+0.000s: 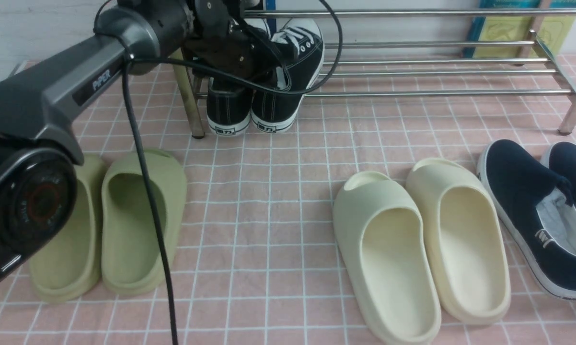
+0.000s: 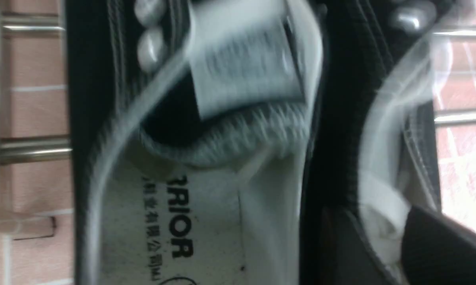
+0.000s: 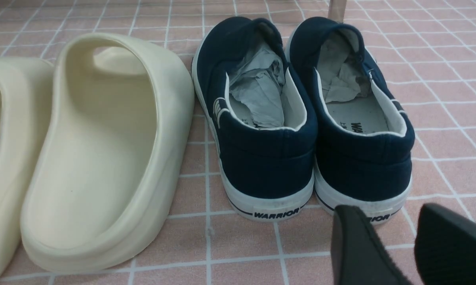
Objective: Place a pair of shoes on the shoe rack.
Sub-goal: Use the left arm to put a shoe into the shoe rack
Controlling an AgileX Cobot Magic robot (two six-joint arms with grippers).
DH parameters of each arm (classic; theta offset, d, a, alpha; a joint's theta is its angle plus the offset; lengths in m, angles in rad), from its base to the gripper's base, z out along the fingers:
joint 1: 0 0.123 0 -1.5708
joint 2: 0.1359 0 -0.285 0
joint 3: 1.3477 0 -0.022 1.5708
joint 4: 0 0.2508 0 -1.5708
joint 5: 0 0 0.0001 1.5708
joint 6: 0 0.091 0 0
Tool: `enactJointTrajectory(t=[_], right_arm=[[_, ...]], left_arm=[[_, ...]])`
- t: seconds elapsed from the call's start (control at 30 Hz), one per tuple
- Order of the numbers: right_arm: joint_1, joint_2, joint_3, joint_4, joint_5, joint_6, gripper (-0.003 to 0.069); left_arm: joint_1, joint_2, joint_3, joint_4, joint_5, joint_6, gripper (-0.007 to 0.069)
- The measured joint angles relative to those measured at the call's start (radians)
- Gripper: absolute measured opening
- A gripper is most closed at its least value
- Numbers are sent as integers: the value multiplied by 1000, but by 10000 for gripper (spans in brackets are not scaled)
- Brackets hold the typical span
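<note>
Leaning on shoe rack (image 1: 436,92), sneakers (image 1: 278,103), left fingers (image 2: 444,249) unclear, right fingers (image 3: 357,245) apart, wrist view only

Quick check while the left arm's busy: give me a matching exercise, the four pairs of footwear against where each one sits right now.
Footwear:
1. black sneakers
2. green slides
3. cream slides
4. navy slip-ons

Places:
a. floor, far right
b. left end of the rack
c. floor, far left
d. floor, right of centre

Pairs: 1-b, 2-c, 3-d, 4-a
</note>
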Motion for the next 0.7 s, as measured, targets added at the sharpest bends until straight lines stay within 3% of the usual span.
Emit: enactJointTrajectory(t=[0.27,0.53,0.7], right_arm=[[0,0,0,0,0,0,240],[0,0,0,0,0,0,240],[0,0,0,0,0,0,240]], left_arm=[[-8,-4,0,-14,-12,14,229],[-9,-85,0,51,-11,17,326],[-9,-192,0,119,85,17,344]])
